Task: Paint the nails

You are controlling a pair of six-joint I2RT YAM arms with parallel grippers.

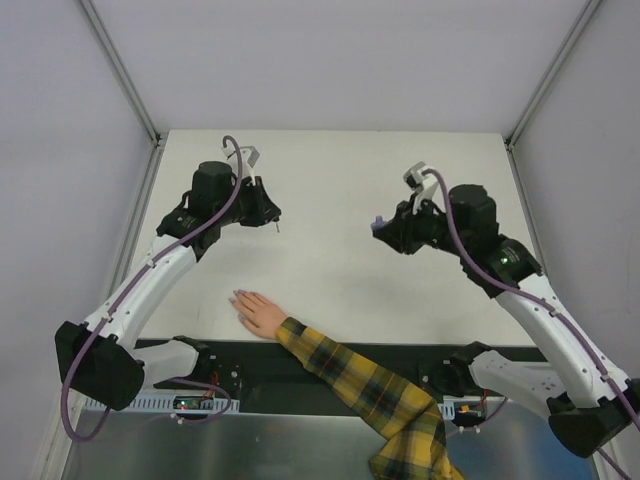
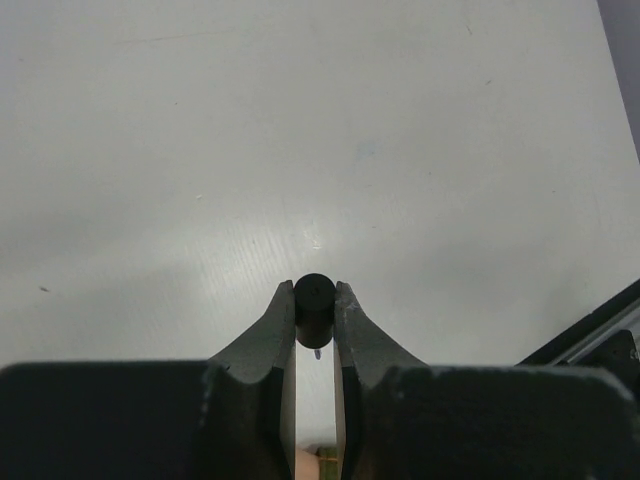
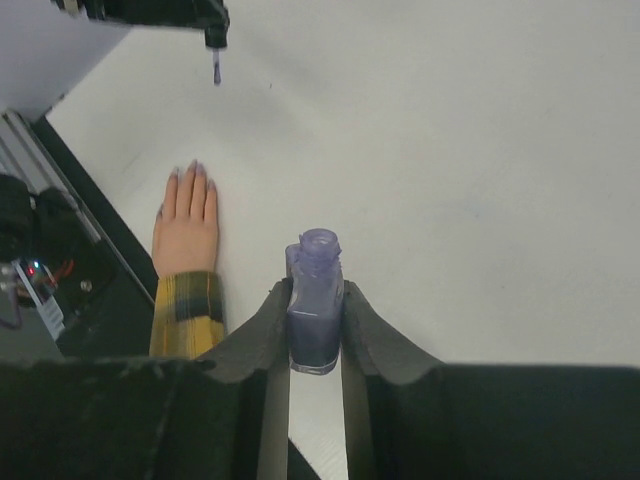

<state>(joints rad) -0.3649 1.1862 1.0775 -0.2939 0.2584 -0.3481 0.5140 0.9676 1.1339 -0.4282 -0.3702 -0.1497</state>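
A peach mannequin hand (image 1: 258, 313) with a yellow-and-black plaid sleeve (image 1: 370, 390) lies flat at the table's near edge; its pale lilac nails (image 1: 238, 296) point up-left. It also shows in the right wrist view (image 3: 187, 215). My left gripper (image 1: 272, 212) hovers above the table, well beyond the hand, shut on the black cap (image 2: 314, 308), whose thin brush (image 2: 317, 352) hangs below. My right gripper (image 1: 385, 226) is shut on the open purple polish bottle (image 3: 315, 300), held up over the table's right half.
White table (image 1: 340, 180) with grey walls around it. A black strip with the arm bases (image 1: 200, 370) runs along the near edge. The left arm's brush tip (image 3: 216, 68) shows at the top of the right wrist view.
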